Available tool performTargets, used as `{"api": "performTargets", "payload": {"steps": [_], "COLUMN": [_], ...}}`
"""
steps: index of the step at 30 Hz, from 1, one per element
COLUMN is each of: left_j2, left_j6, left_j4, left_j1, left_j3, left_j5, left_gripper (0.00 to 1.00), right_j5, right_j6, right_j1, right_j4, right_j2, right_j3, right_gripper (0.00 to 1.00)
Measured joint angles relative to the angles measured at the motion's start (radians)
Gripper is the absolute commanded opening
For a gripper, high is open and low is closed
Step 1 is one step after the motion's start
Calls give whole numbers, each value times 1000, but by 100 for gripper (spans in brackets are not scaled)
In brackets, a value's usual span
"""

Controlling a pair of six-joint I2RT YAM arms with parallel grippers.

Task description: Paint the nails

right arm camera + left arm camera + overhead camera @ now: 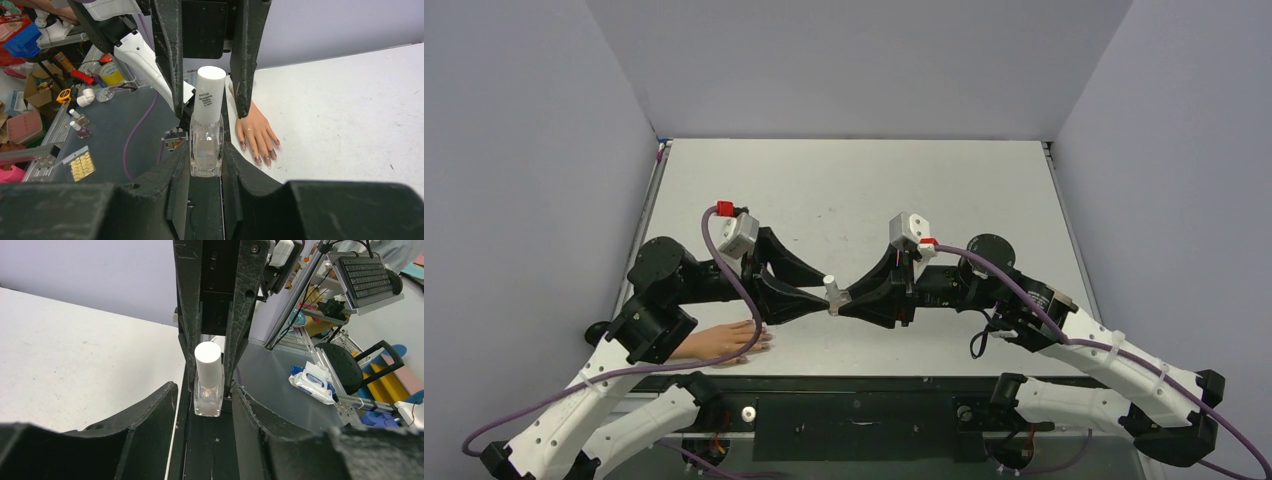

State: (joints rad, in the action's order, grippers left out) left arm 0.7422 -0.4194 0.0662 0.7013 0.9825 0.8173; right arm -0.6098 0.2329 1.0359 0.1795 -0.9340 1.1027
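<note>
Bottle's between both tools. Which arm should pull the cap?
Left, likely. The right tool looks clamped on the bottle, so it can hold. The left tool flanks it with slack, free for the cap, and the fake hand lies on the left too.

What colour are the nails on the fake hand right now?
The nails are dark purplish-brown, seen best in the right wrist view.
</note>
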Motion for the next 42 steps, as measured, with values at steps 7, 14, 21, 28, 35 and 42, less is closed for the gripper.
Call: {"api": "performTargets", "payload": {"steps": [7, 14, 21, 28, 35, 42], "left_j2": [24, 21, 25, 37, 47, 47], "left_j6": [-33, -58, -77, -97, -107, -126], "left_j4": [-64, -117, -138, -160, -171, -190], "left_j1": [0, 0, 0, 0, 0, 0], "left_j3": [0, -6, -12, -36, -48, -58], "left_j5": [6, 12, 27, 47, 54, 54], "left_gripper": [38, 35, 32, 27, 16, 0], "right_j5": [-1, -1, -1, 0, 0, 0], "right_j6": [0, 0, -3, -11, -13, -18], "right_j1": [6, 6, 6, 6, 6, 6], "right_j4": [0, 0, 0, 0, 0, 0], "right_j2": [-2, -5, -12, -15, -27, -28], "right_j3": [0, 0, 0, 0, -2, -3], "right_gripper": [0, 0, 0, 0, 0, 0]}}
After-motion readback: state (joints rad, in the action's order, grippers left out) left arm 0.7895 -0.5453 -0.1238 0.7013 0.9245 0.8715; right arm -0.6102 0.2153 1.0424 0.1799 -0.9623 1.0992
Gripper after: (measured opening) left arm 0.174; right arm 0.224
